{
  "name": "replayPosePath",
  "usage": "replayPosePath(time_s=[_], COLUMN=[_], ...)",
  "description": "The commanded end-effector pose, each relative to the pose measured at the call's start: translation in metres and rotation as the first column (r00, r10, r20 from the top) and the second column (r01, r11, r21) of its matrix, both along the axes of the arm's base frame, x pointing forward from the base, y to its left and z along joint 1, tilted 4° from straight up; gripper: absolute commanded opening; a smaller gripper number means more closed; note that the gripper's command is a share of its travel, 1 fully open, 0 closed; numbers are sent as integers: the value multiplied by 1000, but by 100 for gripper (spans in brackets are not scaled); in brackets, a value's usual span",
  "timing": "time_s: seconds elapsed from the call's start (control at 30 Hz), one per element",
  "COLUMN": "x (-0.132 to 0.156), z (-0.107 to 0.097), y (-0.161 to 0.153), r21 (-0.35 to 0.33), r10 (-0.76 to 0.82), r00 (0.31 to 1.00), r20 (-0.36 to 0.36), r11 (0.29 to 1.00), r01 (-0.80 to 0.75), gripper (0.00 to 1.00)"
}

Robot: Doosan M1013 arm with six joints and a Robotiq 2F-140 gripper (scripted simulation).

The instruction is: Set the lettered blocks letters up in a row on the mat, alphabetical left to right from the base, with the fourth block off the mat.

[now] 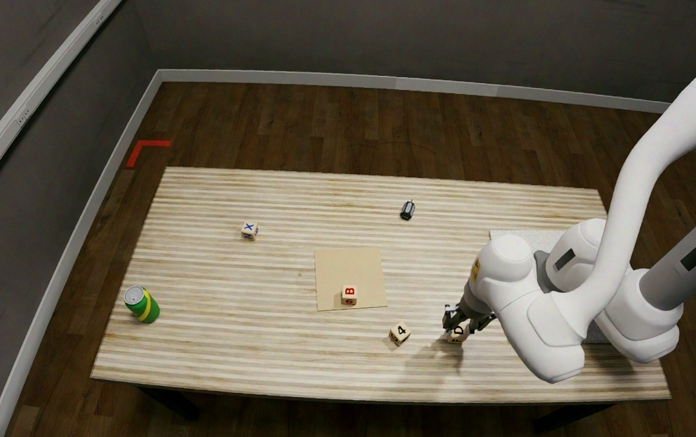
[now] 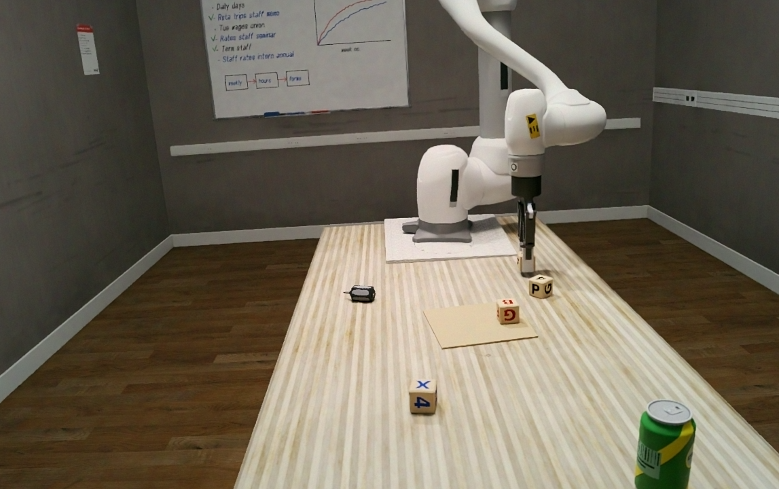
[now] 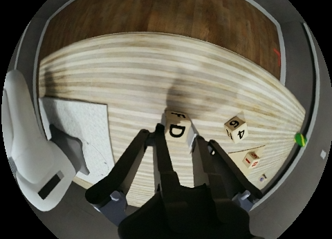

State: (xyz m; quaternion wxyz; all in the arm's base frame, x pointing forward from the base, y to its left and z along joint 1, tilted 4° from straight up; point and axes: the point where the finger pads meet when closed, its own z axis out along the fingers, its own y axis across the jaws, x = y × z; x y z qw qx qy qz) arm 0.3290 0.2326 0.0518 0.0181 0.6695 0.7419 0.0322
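Observation:
My gripper (image 1: 460,323) (image 2: 527,270) (image 3: 174,121) is low at the table, shut on the D block (image 1: 457,333) (image 3: 177,131), a pad against each side. D is on its top and F on one side. The B block (image 1: 349,294) (image 2: 508,312) (image 3: 251,159) stands on the tan mat (image 1: 348,266) (image 2: 470,331) (image 3: 238,156), at its edge nearest the bottom of the top view. The X block (image 1: 249,230) (image 2: 422,396) (image 3: 263,177) stands off the mat, beyond it from the base. The block with 4 on top (image 1: 399,333) (image 2: 540,286) (image 3: 236,129) stands turned, between D and the mat.
A green can (image 1: 142,304) (image 2: 665,449) (image 3: 300,139) stands near the table's far end from the base. A small dark object (image 1: 407,210) (image 2: 361,293) lies across the table from the 4 block. The white base plate (image 2: 449,250) (image 3: 97,128) is beside the gripper.

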Motion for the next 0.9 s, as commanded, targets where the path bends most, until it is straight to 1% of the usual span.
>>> replayPosePath(time_s=[0.0, 0.23, 0.3, 0.4, 0.5, 0.73, 0.8, 0.87], x=[-1, -4, -4, -5, -6, -6, 0, 0], z=[16, 67, 67, 81, 85, 85, 86, 86], y=[0, -1, -1, -2, -2, -2, -2, -2], r21=[1, 1, 1, 1, 1, 1, 1, 1], r10=[0, 0, 0, 0, 0, 0, 1, 1], r00=[1000, 1000, 1000, 1000, 1000, 1000, 1000, 1000], r20=[1, 1, 1, 1, 1, 1, 0, 0], r11=[1000, 1000, 1000, 1000, 1000, 1000, 1000, 1000], r01=[0, 0, 0, 0, 0, 0, -1, -1], gripper=[31, 31, 31, 31, 31, 31, 31, 31])
